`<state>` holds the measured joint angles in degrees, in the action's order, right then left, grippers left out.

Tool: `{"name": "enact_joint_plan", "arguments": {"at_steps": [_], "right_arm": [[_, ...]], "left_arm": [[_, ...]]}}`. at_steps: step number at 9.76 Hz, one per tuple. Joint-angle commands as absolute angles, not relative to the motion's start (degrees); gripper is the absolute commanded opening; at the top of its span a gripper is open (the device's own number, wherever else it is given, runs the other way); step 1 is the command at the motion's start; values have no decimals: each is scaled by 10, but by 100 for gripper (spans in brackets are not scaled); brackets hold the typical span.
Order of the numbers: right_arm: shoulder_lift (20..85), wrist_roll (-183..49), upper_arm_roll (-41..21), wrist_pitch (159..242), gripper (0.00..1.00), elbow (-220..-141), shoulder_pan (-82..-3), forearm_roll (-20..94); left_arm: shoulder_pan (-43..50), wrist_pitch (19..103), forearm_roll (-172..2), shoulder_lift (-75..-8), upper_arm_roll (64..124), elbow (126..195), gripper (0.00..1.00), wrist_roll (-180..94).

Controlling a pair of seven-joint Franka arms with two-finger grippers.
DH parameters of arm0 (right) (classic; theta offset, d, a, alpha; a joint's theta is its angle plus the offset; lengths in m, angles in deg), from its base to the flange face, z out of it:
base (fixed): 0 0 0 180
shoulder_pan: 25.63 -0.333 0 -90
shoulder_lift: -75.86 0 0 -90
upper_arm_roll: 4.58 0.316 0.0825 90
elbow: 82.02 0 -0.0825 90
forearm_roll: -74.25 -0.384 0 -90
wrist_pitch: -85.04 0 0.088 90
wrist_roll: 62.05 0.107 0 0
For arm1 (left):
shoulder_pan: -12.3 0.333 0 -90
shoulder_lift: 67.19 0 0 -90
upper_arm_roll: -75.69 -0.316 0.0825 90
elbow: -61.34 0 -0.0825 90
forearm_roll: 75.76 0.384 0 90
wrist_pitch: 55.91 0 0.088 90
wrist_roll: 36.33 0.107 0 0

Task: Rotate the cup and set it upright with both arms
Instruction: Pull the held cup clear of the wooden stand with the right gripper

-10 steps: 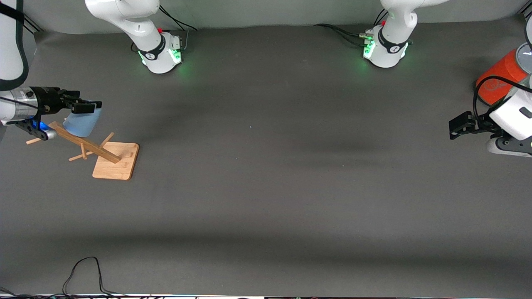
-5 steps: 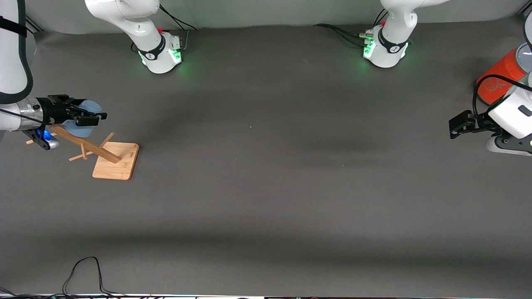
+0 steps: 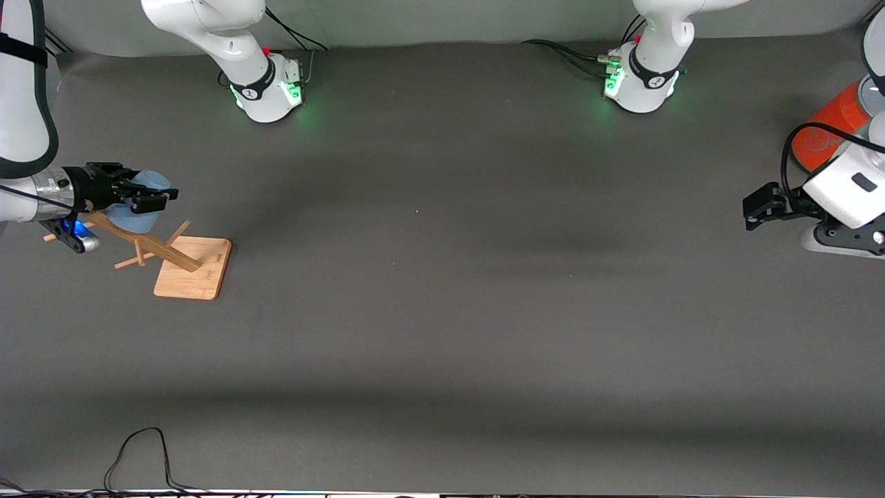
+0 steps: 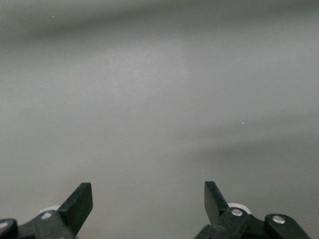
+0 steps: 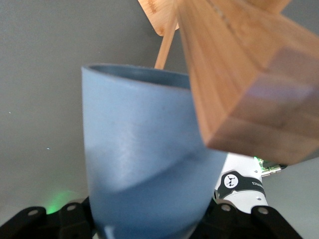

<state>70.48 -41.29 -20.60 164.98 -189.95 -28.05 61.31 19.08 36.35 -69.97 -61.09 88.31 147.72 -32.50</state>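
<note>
Light-blue cup (image 3: 142, 207): between right gripper's closing fingers beside wooden peg rack (image 3: 166, 259). Left gripper (image 3: 755, 207): fingers apart, empty, waiting over grey table (image 3: 442, 311).

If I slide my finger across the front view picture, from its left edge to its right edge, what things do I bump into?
right gripper closing on the cup → wooden rack → right arm's base → left arm's base → left gripper, open → orange cylinder
</note>
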Motion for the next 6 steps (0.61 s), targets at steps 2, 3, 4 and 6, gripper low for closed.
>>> {"name": "enact_joint_plan", "arguments": {"at_steps": [2, 3, 4, 6], "right_arm": [[710, -398, -209, 1644, 25, -1895, -279, 604], [712, -396, -209, 1642, 25, -1895, -279, 603], [714, -395, -209, 1628, 25, -1895, -279, 600], [717, -380, -216, 1622, 25, -1895, -280, 592]], "left_arm": [[185, 365, -691, -624, 879, 1488, 100, -322], [185, 365, -691, -624, 879, 1487, 100, -322], [185, 365, -691, -624, 879, 1488, 100, -322], [185, 364, -690, -624, 879, 1488, 100, -322]]}}
